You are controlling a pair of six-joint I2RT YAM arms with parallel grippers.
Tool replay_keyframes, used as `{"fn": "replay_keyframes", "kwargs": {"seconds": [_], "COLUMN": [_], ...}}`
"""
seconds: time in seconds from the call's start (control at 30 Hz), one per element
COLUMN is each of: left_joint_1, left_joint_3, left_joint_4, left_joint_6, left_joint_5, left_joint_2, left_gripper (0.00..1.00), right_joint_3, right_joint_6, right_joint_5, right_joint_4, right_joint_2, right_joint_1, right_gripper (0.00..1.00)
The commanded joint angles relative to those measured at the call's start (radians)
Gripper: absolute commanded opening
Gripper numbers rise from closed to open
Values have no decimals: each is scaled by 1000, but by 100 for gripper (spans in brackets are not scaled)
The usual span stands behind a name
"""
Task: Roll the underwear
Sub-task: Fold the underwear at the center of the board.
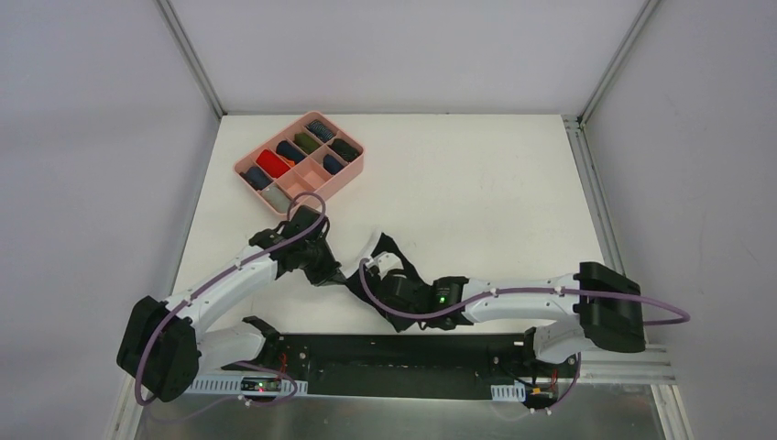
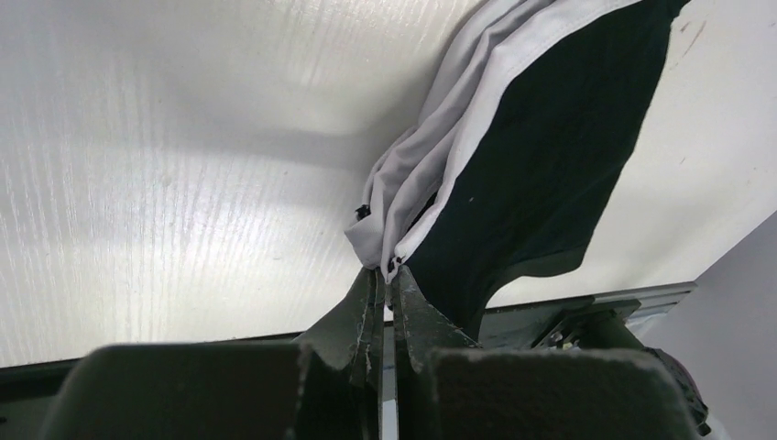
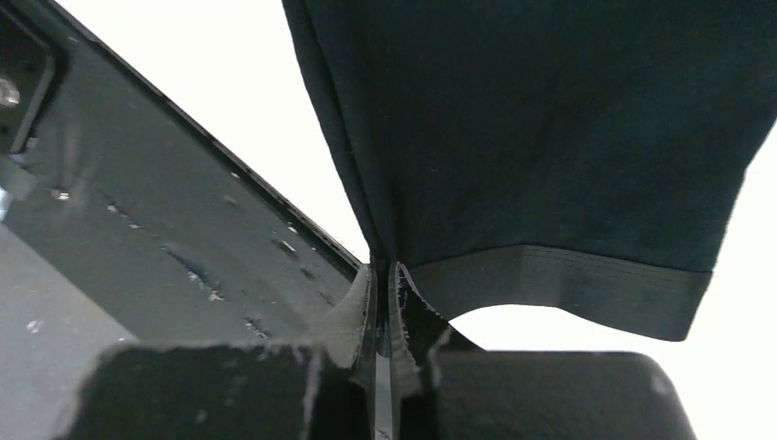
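Black briefs (image 1: 388, 247) over front middle of tabletop (image 1: 486, 192), stretched between both arms, left tool (image 2: 385, 275) pinched tight on white-seamed edge, right tool (image 3: 385, 268) pinched tight on black hem, pink tray (image 1: 322, 190) further back, well apart from cloth.

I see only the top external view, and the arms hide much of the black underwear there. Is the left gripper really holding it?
Observer: Yes. In the left wrist view the left gripper is shut on the black underwear, just where its white band ends.
Operator: And the right one?
Observer: The right gripper is shut on it too, pinching plain black cloth beside a stitched hem.
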Motion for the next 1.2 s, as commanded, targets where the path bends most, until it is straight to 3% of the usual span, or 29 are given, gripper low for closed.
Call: {"fn": "replay_keyframes", "kwargs": {"seconds": [0.0,0.73,1.17], "left_joint_1": [-2,-19,-42], "left_joint_3": [96,518,697], "left_joint_4": [-72,-86,-86], "left_joint_6": [-18,65,113], "left_joint_5": [-30,-40,-38], "left_joint_2": [11,445,677], "left_gripper": [0,0,0], "right_joint_3": [4,-236,-320], "right_joint_6": [-1,150,213], "right_joint_5": [-23,-211,-268], "right_joint_4": [20,194,248], "right_joint_2": [-88,-312,-302], "right_joint_1": [-8,-305,-413], "right_gripper": [0,0,0]}}
